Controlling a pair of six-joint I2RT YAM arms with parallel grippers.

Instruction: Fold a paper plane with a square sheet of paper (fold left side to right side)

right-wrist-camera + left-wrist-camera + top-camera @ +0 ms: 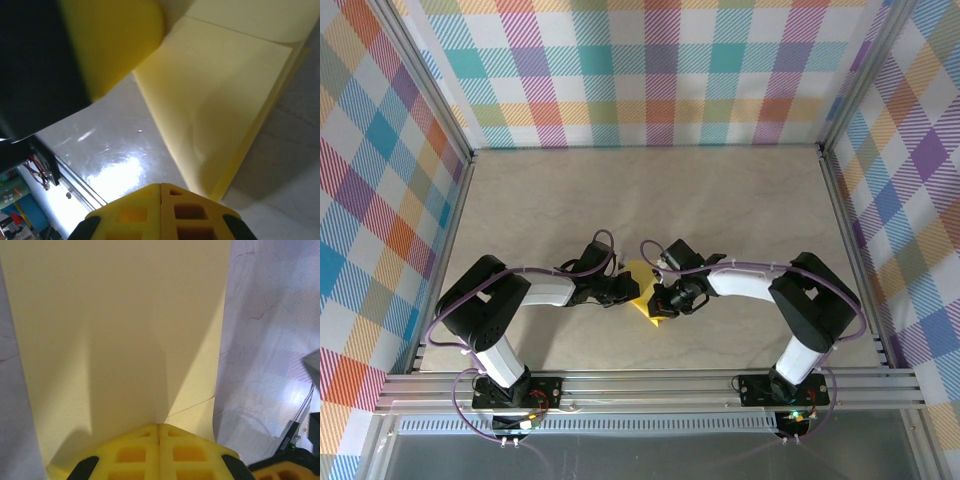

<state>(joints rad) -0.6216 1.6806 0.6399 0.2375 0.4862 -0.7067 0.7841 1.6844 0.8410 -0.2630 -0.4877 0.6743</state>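
The square sheet of paper (651, 313) lay at lower centre of the top view, creased into layers but not yet a dart. The left gripper (159, 426) and right gripper (160, 185) were both closed at its edges; whether they pinched or only pressed it was unclear.

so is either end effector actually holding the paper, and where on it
Cannot tell. The left end effector and right end effector are both shut with tips at the square sheet of paper; pinched or just pressed flat is unclear.
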